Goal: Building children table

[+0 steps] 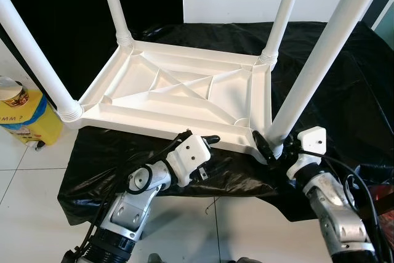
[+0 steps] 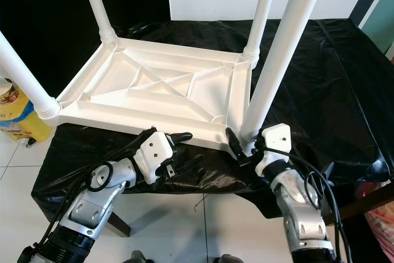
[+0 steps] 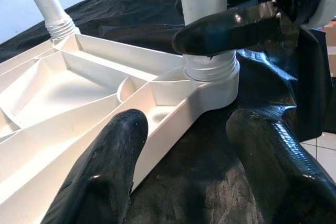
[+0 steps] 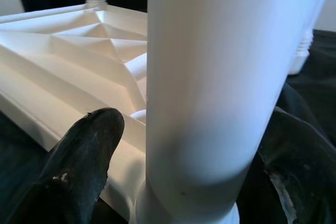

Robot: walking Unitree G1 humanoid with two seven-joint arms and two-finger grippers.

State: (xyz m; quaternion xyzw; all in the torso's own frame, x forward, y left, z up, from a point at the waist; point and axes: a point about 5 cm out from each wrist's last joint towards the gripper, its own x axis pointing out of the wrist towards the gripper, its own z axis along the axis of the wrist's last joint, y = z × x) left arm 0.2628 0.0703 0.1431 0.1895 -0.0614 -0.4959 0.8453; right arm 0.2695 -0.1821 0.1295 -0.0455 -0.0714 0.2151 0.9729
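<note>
White plastic: the children's table top [image 1: 178,93] lies upside down on a black sheet [image 1: 320,84], ribbed underside up, with four white legs standing up from its corners.
Near-right leg [image 1: 320,60]: seated in the near-right corner socket, threaded collar showing just above the socket in the left wrist view; it leans slightly toward the right as it rises.
Near-left leg [image 1: 34,60]: at the left corner, ringed collar at its base, close to the sheet's left edge.
Far legs: far-left leg [image 1: 114,4] and far-right leg [image 1: 284,13] stand at the two far corners.
Right gripper [image 2: 243,146]: at the foot of the near-right leg, one black finger on each side of the tube; whether the fingers press the leg I cannot tell.
Left gripper [image 1: 206,143]: against the table top's near edge, left of that corner; its fingers [image 3: 105,171] are spread apart, grasping nothing, with the near rim passing between them.
Edges: the table top's near rim lies close to the sheet's near edge, where the sheet droops toward pale floor tiles [image 1: 31,201].
Open room: bare black sheet stretches wide to the right and beyond the far legs.
Left side: a yellow container [image 1: 24,115] with a blue band sits on the floor just beside the near-left leg.
</note>
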